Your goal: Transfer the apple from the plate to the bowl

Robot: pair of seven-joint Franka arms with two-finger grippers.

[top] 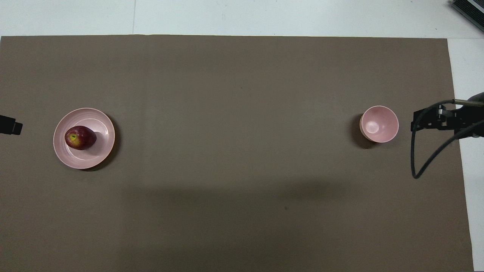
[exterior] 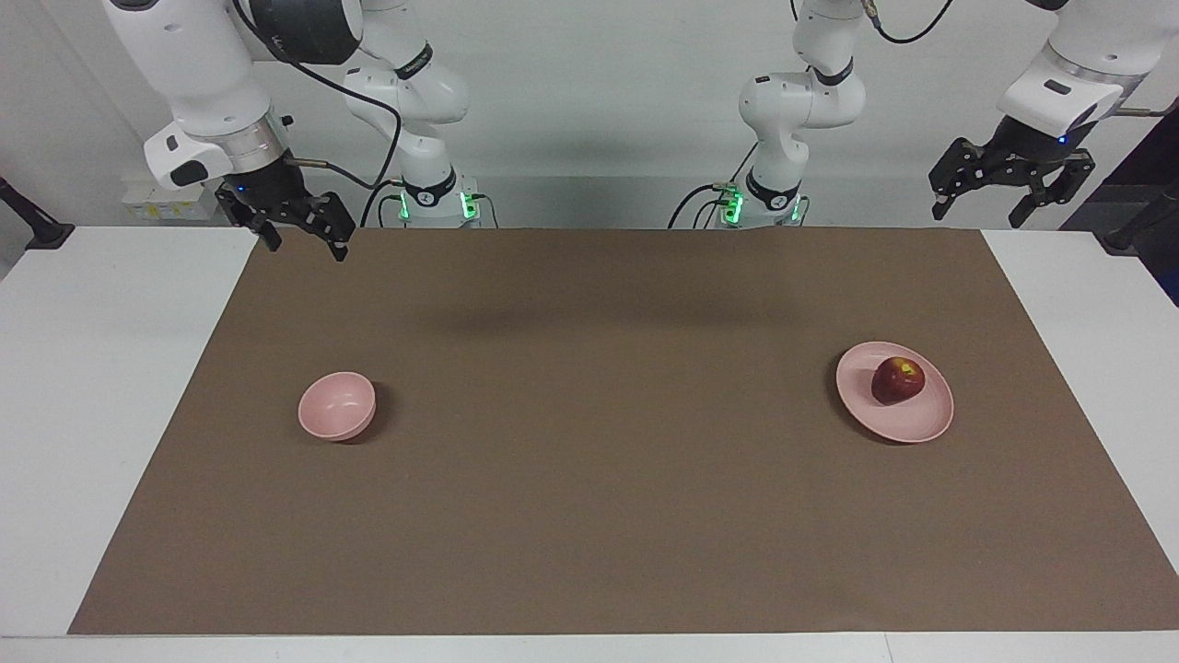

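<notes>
On the worktop (exterior: pixel 110 387) a brown mat (exterior: pixel 599 442) is laid, carrying all task items. Left tool (exterior: pixel 1011 195) is parked high over the worktop edge at the left arm's end, jaws spread wide, nothing held. Right tool (exterior: pixel 299 238) is parked over the mat's side edge at the right arm's end, also wide open and empty. Plate (exterior: pixel 907 425) is set toward the left arm's end; bowl (exterior: pixel 336 405) toward the right arm's end, well apart. Apple (exterior: pixel 898 379) is sat on the plate, off-centre, untouched; transfer not started. Risks, as judged: round apple could be rolled off the shallow plate by an off-centre pinch; light bowl could be tipped by a late release; long carry or handover could see it dropped.
</notes>
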